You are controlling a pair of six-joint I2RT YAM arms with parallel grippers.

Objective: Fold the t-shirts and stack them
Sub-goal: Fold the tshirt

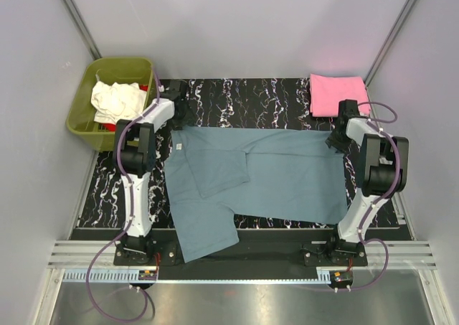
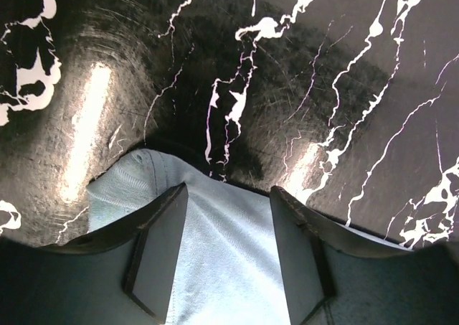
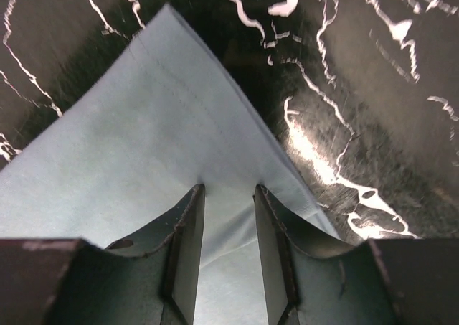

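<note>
The large dusty blue-grey t-shirt (image 1: 265,174) lies spread flat on the black marbled mat (image 1: 237,95), with one sleeve folded inward and the other hanging over the near edge. My left gripper (image 1: 179,121) rests on the shirt's far left corner, and in the left wrist view the gripper (image 2: 228,190) is open with flat cloth (image 2: 222,267) between the fingers. My right gripper (image 1: 336,140) sits on the far right corner. In the right wrist view it (image 3: 229,189) is open, tips pressing into the cloth (image 3: 143,145). A folded bright pink t-shirt (image 1: 337,94) lies at the back right.
An olive-green tub (image 1: 80,124) stands on the mat at the back left, holding a crumpled cream-white t-shirt (image 1: 115,99) and a bit of a red one (image 1: 107,126). Grey walls close in on three sides. A metal rail (image 1: 237,257) runs along the near edge.
</note>
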